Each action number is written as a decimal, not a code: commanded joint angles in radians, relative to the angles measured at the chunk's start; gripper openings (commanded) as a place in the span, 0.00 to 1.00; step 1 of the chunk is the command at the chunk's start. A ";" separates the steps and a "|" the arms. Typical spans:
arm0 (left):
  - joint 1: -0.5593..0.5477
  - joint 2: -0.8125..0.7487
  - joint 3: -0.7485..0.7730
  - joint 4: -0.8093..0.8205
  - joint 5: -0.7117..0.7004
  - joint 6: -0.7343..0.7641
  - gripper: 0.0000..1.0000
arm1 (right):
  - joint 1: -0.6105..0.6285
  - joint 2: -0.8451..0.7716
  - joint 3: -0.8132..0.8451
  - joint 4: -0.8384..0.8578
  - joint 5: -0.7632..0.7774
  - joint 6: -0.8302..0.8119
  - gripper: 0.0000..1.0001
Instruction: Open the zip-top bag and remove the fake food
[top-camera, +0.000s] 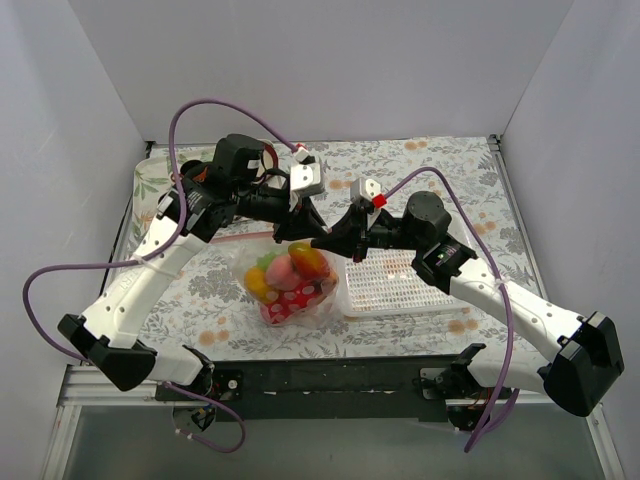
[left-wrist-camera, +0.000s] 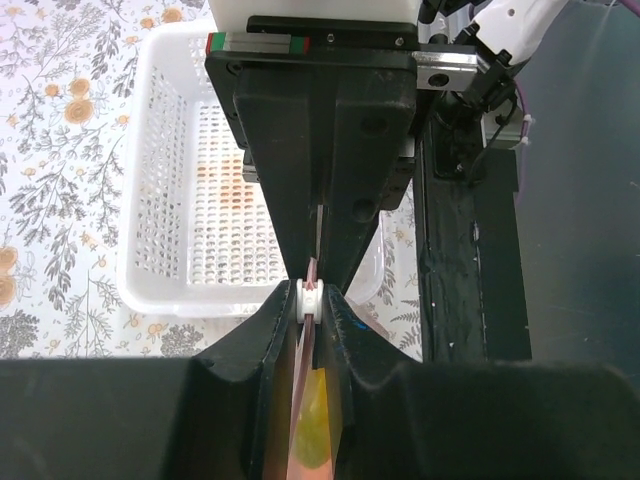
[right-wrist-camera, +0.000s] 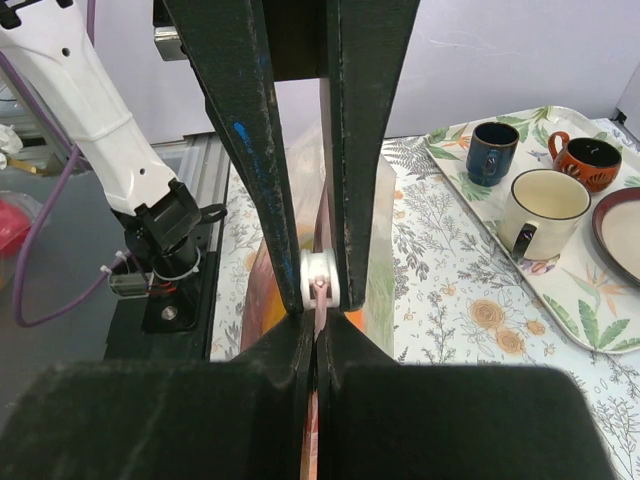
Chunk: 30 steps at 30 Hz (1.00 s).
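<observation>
The clear zip-top bag (top-camera: 318, 305) hangs low over the table between my two arms, with red, orange, yellow and pink fake food (top-camera: 290, 275) inside. Its pink zip strip (right-wrist-camera: 318, 300) runs along the top edge. My left gripper (top-camera: 300, 236) is shut on the white zip slider (left-wrist-camera: 310, 300), which the right wrist view shows between the left fingers (right-wrist-camera: 250, 150). My right gripper (right-wrist-camera: 318, 315) is shut on the pink strip right beside the slider (right-wrist-camera: 320, 278). Yellow food (left-wrist-camera: 312, 420) shows through the plastic below the left gripper (left-wrist-camera: 311, 302).
A white mesh basket (top-camera: 400, 285) stands just right of the bag and under the right arm. A tray (right-wrist-camera: 560, 300) with a blue cup (right-wrist-camera: 492, 150), an orange cup (right-wrist-camera: 590, 160), a cream mug (right-wrist-camera: 545, 210) and a brown-rimmed plate (right-wrist-camera: 620, 230) is at the table's back left.
</observation>
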<state>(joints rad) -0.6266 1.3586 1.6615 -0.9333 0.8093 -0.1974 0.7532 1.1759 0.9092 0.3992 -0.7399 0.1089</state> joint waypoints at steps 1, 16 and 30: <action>0.002 -0.053 -0.014 -0.021 -0.082 0.044 0.03 | 0.008 -0.053 0.048 0.043 -0.003 -0.006 0.01; 0.021 -0.187 -0.144 -0.038 -0.378 0.122 0.00 | 0.006 -0.169 0.002 -0.003 0.111 -0.052 0.01; 0.465 -0.282 -0.292 -0.099 -0.377 0.305 0.00 | -0.006 -0.162 -0.013 -0.005 0.214 -0.054 0.01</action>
<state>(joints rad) -0.3016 1.1046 1.3968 -0.9691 0.5083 -0.0105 0.7567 1.0252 0.8665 0.2855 -0.5411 0.0547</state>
